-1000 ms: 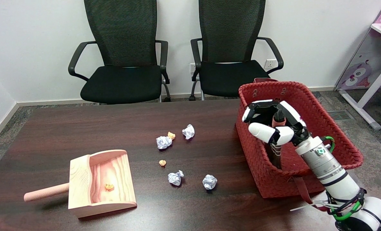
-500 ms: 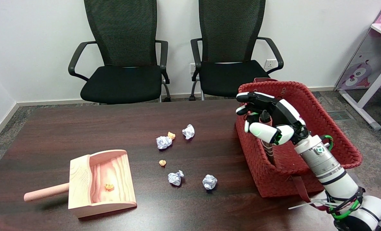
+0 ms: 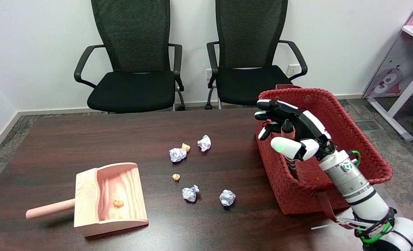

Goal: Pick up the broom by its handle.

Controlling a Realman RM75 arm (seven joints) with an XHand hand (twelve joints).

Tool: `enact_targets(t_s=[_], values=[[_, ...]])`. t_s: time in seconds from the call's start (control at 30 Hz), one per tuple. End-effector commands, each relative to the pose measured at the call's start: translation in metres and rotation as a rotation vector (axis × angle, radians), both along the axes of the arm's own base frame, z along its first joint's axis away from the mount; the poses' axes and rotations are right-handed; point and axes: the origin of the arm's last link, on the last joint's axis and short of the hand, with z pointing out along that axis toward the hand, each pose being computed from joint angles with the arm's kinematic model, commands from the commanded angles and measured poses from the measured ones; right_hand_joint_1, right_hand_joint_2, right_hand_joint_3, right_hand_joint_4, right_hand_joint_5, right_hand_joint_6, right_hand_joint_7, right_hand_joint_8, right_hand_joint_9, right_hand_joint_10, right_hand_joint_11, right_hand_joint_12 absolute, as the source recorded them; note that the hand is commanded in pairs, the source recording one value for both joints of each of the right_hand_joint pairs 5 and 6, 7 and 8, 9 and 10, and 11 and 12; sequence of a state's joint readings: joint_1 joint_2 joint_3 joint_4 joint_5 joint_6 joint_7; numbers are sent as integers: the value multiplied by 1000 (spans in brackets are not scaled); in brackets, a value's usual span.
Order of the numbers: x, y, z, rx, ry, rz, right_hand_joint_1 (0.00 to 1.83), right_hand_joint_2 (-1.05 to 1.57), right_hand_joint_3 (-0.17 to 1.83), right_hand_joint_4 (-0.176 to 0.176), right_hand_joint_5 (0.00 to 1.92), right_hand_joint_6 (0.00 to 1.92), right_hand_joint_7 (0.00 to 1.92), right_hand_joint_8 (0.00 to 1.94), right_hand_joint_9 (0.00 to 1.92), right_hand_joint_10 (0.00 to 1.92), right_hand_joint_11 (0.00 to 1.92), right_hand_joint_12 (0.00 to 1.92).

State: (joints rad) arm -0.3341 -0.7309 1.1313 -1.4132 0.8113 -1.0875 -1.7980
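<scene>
The right hand [image 3: 294, 130] is seen above the near-left part of a red woven basket [image 3: 352, 115], which stands on the right side of a dark wooden desk [image 3: 88, 139]. The broom [image 3: 291, 157] stands upright inside the basket, close to its left wall; only its handle can be made out, a dark stick with a reddish top end [image 3: 287, 129], and the lower part is hidden by the basket wall. The fingers [image 3: 272, 104] are spread and stretched out to the left over the top of the handle, with the thumb [image 3: 286, 147] held apart below and in front of them. The handle top lies in the gap between thumb and fingers, but no contact with it can be made out, so the fingers are released around the handle rather than clenched on it. The white forearm [image 3: 352, 184] is seen reaching in from the lower right corner.

On the left part of the desk a wooden dustpan [image 3: 110, 198] lies with its round handle pointing left, and a small orange paper scrap [image 3: 118, 203] rests inside it. Near the middle of the desk crumpled white paper balls are scattered: one [image 3: 177, 154] touching a small orange scrap [image 3: 186, 147], another [image 3: 204, 143] just to the right, and two more nearer the front edge [image 3: 190, 193] [image 3: 227, 197]. A further orange scrap [image 3: 176, 177] lies between the two groups. Behind the desk two black office chairs [image 3: 133, 69] [image 3: 251, 62] are placed side by side against a white wall.
</scene>
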Motion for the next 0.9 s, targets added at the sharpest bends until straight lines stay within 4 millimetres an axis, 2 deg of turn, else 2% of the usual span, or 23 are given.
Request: enact_targets(t_s=[0.03, 0.6, 0.73, 0.77, 0.83, 0.87, 0.9], values=[[-6, 18, -7, -4, -46, -12, 878, 173, 893, -176, 330, 330, 330, 330, 550, 550, 993, 993], [-4, 30, -12, 13, -69, -46, 872, 225, 819, -176, 300, 300, 300, 300, 570, 570, 992, 992], [-4, 31, -11, 4, -72, -41, 874, 258, 789, -176, 295, 295, 295, 295, 663, 663, 1071, 1071], [-4, 31, -11, 4, -71, -42, 878, 284, 773, -176, 459, 459, 459, 459, 814, 814, 1168, 1168], [-3, 31, -11, 0, -56, -38, 893, 323, 748, -176, 903, 903, 903, 903, 1133, 1133, 1349, 1349], [-3, 30, -10, -3, -48, -37, 881, 343, 735, -17, 1165, 1165, 1165, 1165, 1342, 1342, 1448, 1448], [-3, 30, -10, -9, -43, -36, 874, 365, 726, 176, 1377, 1377, 1377, 1377, 1521, 1521, 1532, 1532]])
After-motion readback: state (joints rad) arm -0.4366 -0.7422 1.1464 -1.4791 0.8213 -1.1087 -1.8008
